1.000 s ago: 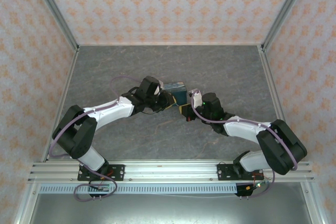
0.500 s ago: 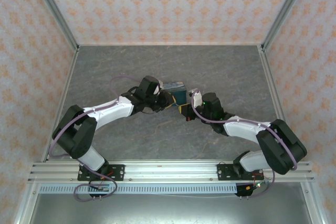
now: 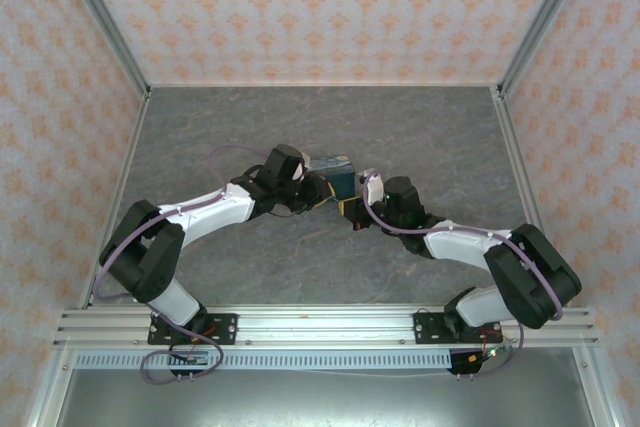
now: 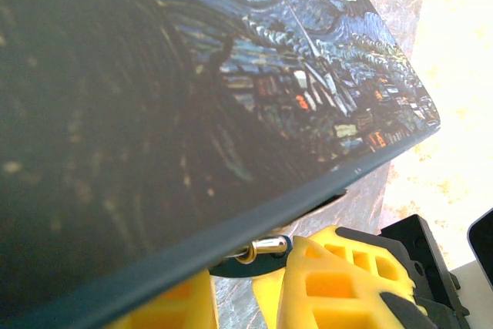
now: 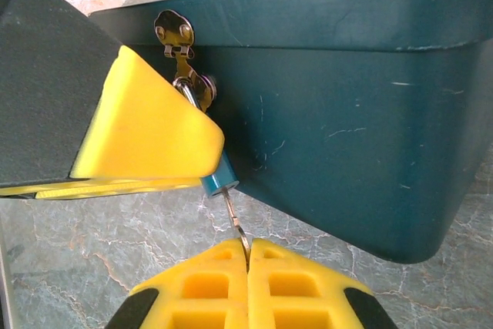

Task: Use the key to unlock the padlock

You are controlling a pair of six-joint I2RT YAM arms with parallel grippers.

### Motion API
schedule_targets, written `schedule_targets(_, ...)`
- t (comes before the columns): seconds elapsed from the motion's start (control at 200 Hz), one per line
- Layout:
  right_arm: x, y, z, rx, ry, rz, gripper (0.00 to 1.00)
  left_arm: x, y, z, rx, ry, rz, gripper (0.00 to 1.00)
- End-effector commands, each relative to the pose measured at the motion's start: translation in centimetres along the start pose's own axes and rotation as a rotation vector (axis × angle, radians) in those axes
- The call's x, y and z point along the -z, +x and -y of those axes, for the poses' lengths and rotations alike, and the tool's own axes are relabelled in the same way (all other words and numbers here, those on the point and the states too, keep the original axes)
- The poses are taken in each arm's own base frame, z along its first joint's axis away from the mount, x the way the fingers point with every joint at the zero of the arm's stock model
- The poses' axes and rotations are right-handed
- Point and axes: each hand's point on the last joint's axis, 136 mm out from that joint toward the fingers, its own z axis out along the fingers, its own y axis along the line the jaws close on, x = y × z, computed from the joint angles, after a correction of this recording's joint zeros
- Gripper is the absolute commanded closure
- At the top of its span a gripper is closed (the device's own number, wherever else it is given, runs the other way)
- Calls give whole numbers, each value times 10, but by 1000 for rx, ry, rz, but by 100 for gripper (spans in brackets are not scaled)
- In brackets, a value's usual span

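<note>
The teal-blue padlock hangs from the metal hasp on the front of the dark teal box. My left gripper is shut on the padlock, its yellow finger covering most of the body; the metal shackle shows under the lid's edge. The thin silvery key sticks into the padlock's bottom face. My right gripper is shut on the key's head. In the top view both grippers, left and right, meet at the box's near side.
The box sits mid-table, its lid printed with a blue-and-yellow night-sky painting. Grey marbled tabletop lies all round it. Patterned walls with metal posts enclose the table on three sides.
The right arm's elbow has shifted slightly to the left. Both grippers stay at the padlock with the same grips.
</note>
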Motion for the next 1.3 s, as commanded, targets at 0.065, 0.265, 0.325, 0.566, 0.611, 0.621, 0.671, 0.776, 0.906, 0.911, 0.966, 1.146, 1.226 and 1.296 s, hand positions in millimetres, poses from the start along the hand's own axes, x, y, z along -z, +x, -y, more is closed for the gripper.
schedule_targets(0.065,-1,-27,-10,26,-26,96,100,15,-6,27,-20,78,27,86)
schedule_targets(0.265,-6,-27,-14,22,-57,97,100,17,-6,30,-17,88,27,86)
schedule_targets(0.325,-7,-28,-14,21,-63,101,100,18,-6,31,-17,93,27,86)
schedule_targets(0.566,-14,-40,-20,36,-92,118,100,21,-4,33,-19,97,18,86)
schedule_targets(0.611,-15,-44,-22,43,-98,124,100,21,-3,32,-20,92,18,86)
schedule_targets(0.621,-15,-45,-23,44,-100,126,100,21,-3,31,-21,92,16,86)
schedule_targets(0.671,-16,-49,-25,53,-105,133,100,21,-2,31,-23,89,16,86)
schedule_targets(0.776,-18,-59,-30,73,-117,144,100,21,-1,28,-24,80,12,86)
schedule_targets(0.906,-17,-71,-38,84,-143,160,100,19,0,25,-24,70,5,86)
schedule_targets(0.911,-17,-71,-39,84,-145,161,100,19,0,25,-24,69,5,86)
schedule_targets(0.966,-18,-73,-40,81,-152,163,100,18,0,23,-23,65,4,86)
schedule_targets(1.146,-23,-53,-26,29,-122,127,100,10,-3,15,-22,43,9,86)
schedule_targets(1.226,-25,-35,-15,-16,-102,105,100,4,-5,10,-16,34,9,86)
schedule_targets(1.296,-25,-23,-7,-53,-84,100,100,-1,-5,5,-9,24,6,84)
